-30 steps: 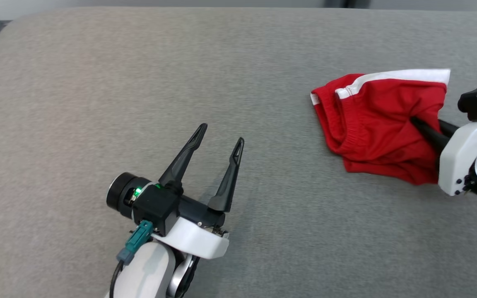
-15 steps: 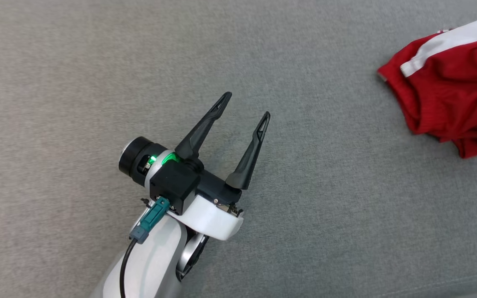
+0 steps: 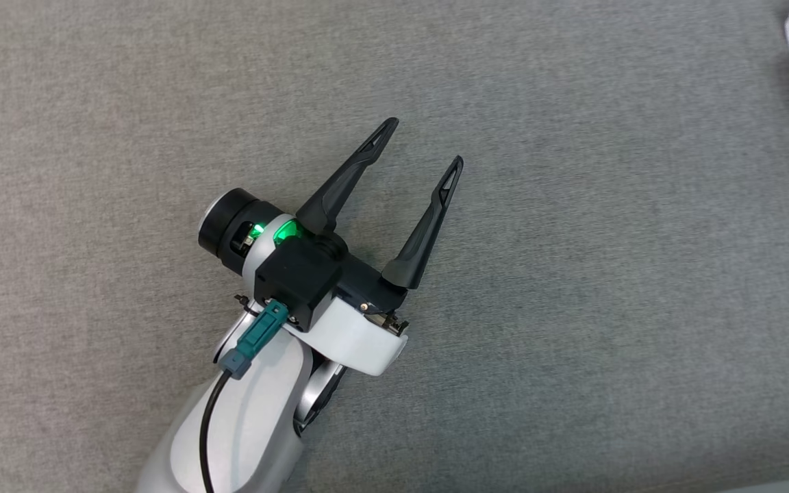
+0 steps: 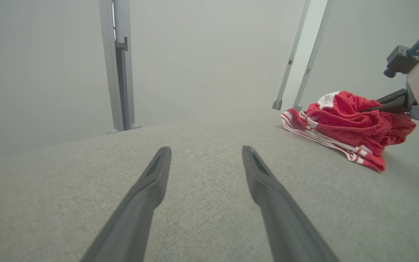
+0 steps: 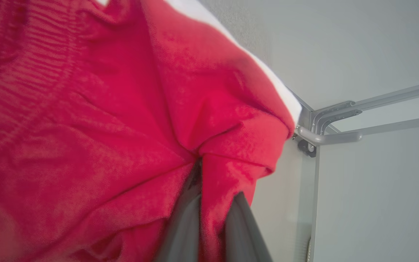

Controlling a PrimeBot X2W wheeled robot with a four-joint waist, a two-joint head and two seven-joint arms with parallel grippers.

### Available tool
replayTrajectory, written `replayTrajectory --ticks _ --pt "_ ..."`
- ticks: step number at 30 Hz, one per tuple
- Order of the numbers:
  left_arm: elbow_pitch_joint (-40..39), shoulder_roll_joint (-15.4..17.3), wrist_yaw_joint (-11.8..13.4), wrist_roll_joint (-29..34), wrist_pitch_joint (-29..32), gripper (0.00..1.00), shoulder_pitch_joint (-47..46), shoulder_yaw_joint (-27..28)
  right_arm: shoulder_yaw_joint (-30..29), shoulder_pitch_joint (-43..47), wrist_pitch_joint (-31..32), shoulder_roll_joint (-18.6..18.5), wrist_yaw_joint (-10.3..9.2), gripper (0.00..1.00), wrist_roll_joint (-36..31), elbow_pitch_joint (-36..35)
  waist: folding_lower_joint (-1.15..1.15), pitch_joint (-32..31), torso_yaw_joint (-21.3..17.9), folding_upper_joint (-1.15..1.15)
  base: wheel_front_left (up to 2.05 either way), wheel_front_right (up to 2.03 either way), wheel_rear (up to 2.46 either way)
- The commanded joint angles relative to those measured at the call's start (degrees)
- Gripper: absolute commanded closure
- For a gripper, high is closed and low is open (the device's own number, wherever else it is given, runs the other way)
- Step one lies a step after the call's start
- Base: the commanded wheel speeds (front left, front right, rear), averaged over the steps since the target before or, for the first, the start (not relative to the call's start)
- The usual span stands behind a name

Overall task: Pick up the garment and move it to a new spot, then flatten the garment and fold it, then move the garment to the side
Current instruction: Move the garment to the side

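My right pincer (image 5: 208,189) is clamped on the garment (image 5: 86,109), side placement apparently under way; flattening and folding are done.

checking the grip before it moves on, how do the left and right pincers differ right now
The left pincer stands wide open; the right pincer is shut. The left pincer holds nothing; the right pincer pinches the red garment. Both have two long dark fingers.
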Motion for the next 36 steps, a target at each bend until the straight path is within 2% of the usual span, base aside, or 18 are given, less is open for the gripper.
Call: replayTrajectory --ticks 1,7,8,9,10,15,21,22,29,36 --pt "-0.11 0.22 0.14 -0.17 -0.19 0.00 -1.25 0.33 0.38 -0.98 -0.68 -0.45 -0.06 1.00 -0.26 1.15 0.00 1.05 1.18 0.00 0.00 0.00 0.00" --pt "-0.31 0.23 0.20 -0.47 -0.19 0.00 -0.79 0.37 2.94 -2.84 -2.28 -0.29 -0.05 1.00 -1.37 5.48 0.00 1.82 2.94 0.00 0.00 0.00 0.00" --pt "-0.29 0.23 0.25 -0.53 -0.19 0.00 -0.66 0.35 3.10 -3.16 -2.22 0.03 -0.05 0.93 -1.14 6.36 0.00 1.78 3.12 0.00 0.00 0.00 0.00" --pt "-0.30 0.21 0.36 -0.73 -0.19 0.00 -0.47 0.28 3.47 -3.38 -2.53 0.30 -0.05 0.43 -1.42 7.07 0.00 1.60 3.34 0.00 0.00 0.00 0.00" --pt "-0.29 0.22 0.34 -0.87 -0.19 0.00 -0.19 0.28 3.71 -3.61 -2.51 0.66 -0.05 0.00 -1.32 7.66 0.00 1.37 3.45 0.00 0.00 0.00 0.00" --pt "-0.05 0.22 0.67 -1.18 -0.19 0.00 0.89 0.23 4.30 -4.48 -2.96 1.87 -0.05 0.00 -0.89 10.29 0.00 -0.24 3.58 0.00 0.00 0.00 0.00" --pt "-0.03 0.24 1.24 -1.75 -0.19 0.00 3.02 0.74 4.16 -6.63 -3.22 3.93 -0.05 0.00 0.05 13.60 0.00 -5.31 2.78 0.00 0.00 0.00 0.00" --pt "-0.15 0.23 1.44 -1.91 -0.19 0.00 3.75 0.96 4.29 -7.58 -3.42 4.14 -0.06 0.00 -1.57 15.33 0.00 -7.12 2.59 0.00 0.00 0.00 0.00" --pt "-0.76 0.22 2.28 -2.23 -0.19 0.00 7.75 2.87 2.02 -9.13 -7.93 9.87 -0.06 0.00 0.38 16.53 0.00 -14.27 2.69 0.00 0.00 0.00 0.00" --pt "-1.59 0.19 2.61 -1.80 -0.19 0.00 12.89 7.69 -2.08 -5.85 -14.44 19.11 -0.05 0.00 1.21 13.15 0.00 -20.76 3.32 0.00 0.00 0.00 0.00"
